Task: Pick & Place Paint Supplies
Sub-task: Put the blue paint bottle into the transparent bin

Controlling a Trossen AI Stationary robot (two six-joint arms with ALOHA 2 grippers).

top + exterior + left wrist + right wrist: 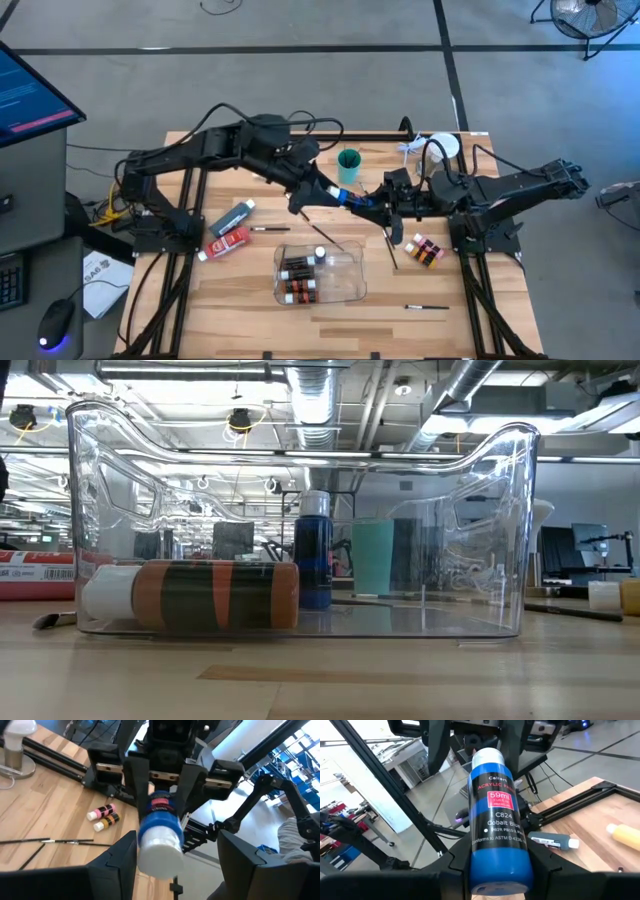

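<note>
A blue paint tube (354, 199) with a white cap hangs in the air over the table's middle, between my two arms. My right gripper (378, 200) is shut on it, reaching in from the table's right. My left gripper (175, 842) is open, reaching in from the left. Its two fingers stand on either side of the tube's white cap (159, 847) with a gap on one side only. The right wrist view looks along the tube (497, 805) at the left gripper behind the cap. My right gripper pinches the blue tube between its two fingers (540, 865) at the end away from the cap (500, 870). It comes level from the table's right, with the tube running on along the fingers. The tube is lifted clear, its cap pointing at the left gripper.
A clear tray (352, 272) near the table's front holds small brown bottles (298, 280). A grey tube (232, 217) and a red tube (228, 242) lie to the left. More small bottles (425, 250) lie to the right, thin brushes (428, 307) are scattered about, and a teal cup (349, 163) stands behind.
</note>
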